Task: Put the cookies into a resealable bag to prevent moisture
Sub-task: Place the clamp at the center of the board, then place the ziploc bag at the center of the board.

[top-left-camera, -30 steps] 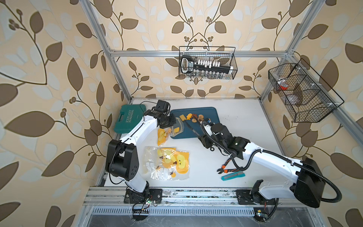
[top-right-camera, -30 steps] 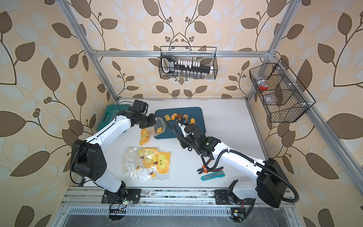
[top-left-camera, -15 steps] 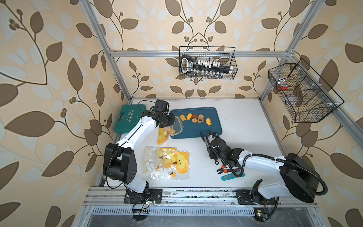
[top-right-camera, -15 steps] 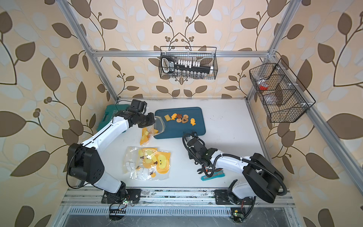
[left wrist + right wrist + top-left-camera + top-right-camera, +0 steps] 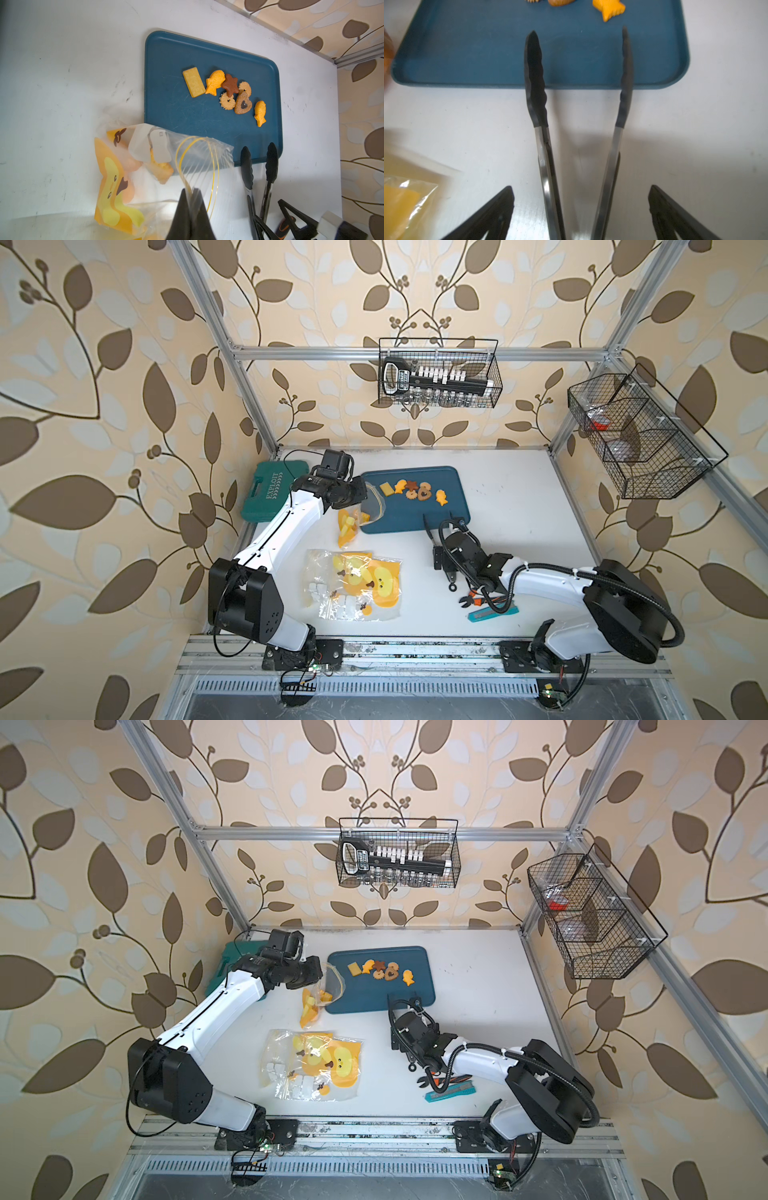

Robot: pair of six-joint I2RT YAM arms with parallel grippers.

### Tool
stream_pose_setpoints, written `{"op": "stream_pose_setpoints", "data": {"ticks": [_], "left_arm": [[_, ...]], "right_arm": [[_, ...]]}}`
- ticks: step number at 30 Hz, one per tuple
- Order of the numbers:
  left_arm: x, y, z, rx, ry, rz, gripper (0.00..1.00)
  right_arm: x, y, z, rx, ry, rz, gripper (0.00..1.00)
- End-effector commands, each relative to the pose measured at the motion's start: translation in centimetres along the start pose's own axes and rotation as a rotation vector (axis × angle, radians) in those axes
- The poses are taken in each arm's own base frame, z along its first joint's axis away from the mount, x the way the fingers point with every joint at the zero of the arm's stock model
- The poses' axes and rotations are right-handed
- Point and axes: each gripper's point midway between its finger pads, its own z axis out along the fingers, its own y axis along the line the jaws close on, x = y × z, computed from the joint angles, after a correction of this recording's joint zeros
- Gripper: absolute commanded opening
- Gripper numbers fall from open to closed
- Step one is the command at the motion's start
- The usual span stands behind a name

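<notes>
filling step, i think. left gripper point(image 5: 190, 191) is closed on the resealable bag point(image 5: 199, 149) rim. right gripper point(image 5: 580, 187) stands wide open around loose tongs point(image 5: 535, 83); cookies point(image 5: 228, 91) lie ahead of it, on the tray point(image 5: 166, 62). next: leave tongs on the table, draw right gripper away.

Bright even light w/ soft shadows, wrist-cam blur

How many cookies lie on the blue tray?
7, clustered on the tray's far half: a yellow rectangle, a fish, a brown star, two flowers, a brown heart, another fish. More are in the bag, partly hidden.
</notes>
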Motion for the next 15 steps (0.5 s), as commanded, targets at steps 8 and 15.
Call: {"op": "stream_pose_setpoints", "data": {"ticks": [8,15], "left_arm": [[-1.2,-9.1,-8.6,0.284,-0.062,0.189,0.00],[5.9,-15.6,-9.3,0.472,0.117,0.393,0.00]], "right_arm": [[-9.6,-1.7,-8.0,0.001,-0.322,0.048,1.00],[-12.5,-3.1,-10.8,0.018,-0.422,0.030,0.99]]}}
